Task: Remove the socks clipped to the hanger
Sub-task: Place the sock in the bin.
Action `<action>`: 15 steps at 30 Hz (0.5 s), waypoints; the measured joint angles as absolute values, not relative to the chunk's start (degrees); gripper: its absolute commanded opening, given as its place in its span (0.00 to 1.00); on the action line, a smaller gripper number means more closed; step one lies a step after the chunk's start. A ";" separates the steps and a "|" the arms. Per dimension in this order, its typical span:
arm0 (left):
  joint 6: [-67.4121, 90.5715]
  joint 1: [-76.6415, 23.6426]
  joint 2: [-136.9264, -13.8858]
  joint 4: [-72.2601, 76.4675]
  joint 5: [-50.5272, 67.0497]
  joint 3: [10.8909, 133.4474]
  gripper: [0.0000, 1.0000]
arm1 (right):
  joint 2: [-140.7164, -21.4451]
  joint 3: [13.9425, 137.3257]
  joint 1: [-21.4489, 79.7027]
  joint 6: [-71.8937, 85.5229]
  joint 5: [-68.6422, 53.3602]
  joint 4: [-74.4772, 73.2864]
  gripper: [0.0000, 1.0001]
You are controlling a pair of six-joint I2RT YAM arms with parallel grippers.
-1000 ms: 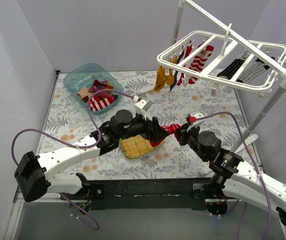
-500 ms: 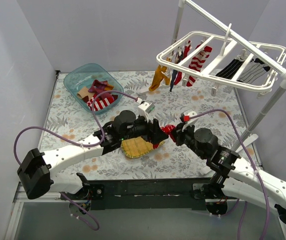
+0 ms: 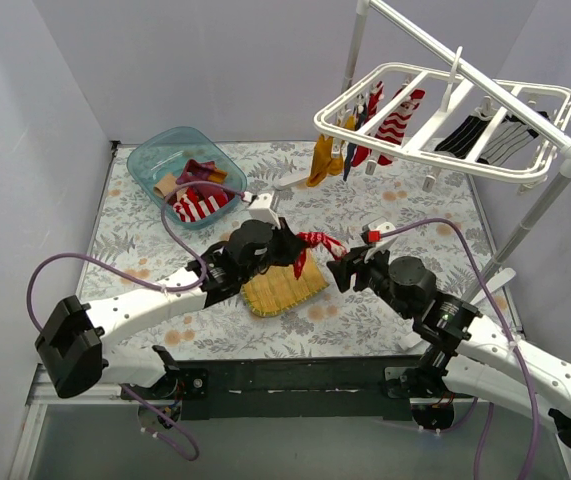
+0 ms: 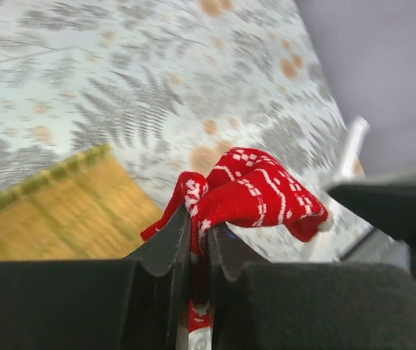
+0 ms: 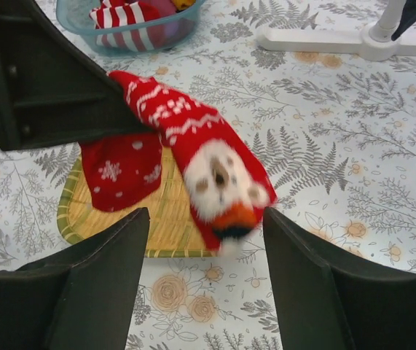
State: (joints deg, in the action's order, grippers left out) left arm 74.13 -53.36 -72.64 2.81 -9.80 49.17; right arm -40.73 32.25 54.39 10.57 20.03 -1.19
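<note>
a red patterned sock (image 4: 255, 193) dangles over the yellow woven mat (image 3: 283, 287) mid-surface, pinched between the left fingers (image 4: 165, 244). the right fingers (image 5: 91, 270), spread wide, sit at its 4 o'clock. other socks (image 3: 395, 118) hang clipped to the hanger (image 3: 435, 125) at 1 o'clock.

Closed in on three sides by plain pale lavender-grey walls (image 3: 215, 70), matte and unmarked. Whole tabletop (image 3: 345, 325) patterned on a pale ground: grey fern fronds, small orange blossoms. Along the near edge, a black strip (image 3: 295, 375). Lit softly and evenly; shadows faint.
</note>
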 measured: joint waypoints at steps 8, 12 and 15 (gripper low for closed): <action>81.38 -40.97 -74.61 -4.60 -21.12 54.94 0.00 | -37.21 32.25 54.39 12.08 24.53 -3.75 0.74; 82.96 -34.30 -77.58 -5.10 -24.03 60.93 0.00 | -35.99 32.25 54.39 12.75 25.82 -5.28 0.74; 83.90 -30.04 -80.53 -5.17 -25.30 64.93 0.00 | -35.27 32.25 54.39 13.21 26.28 -6.63 0.74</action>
State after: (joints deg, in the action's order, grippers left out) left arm 83.90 -30.04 -80.53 -5.17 -25.30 64.93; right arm -35.27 32.25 54.39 13.21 26.28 -6.63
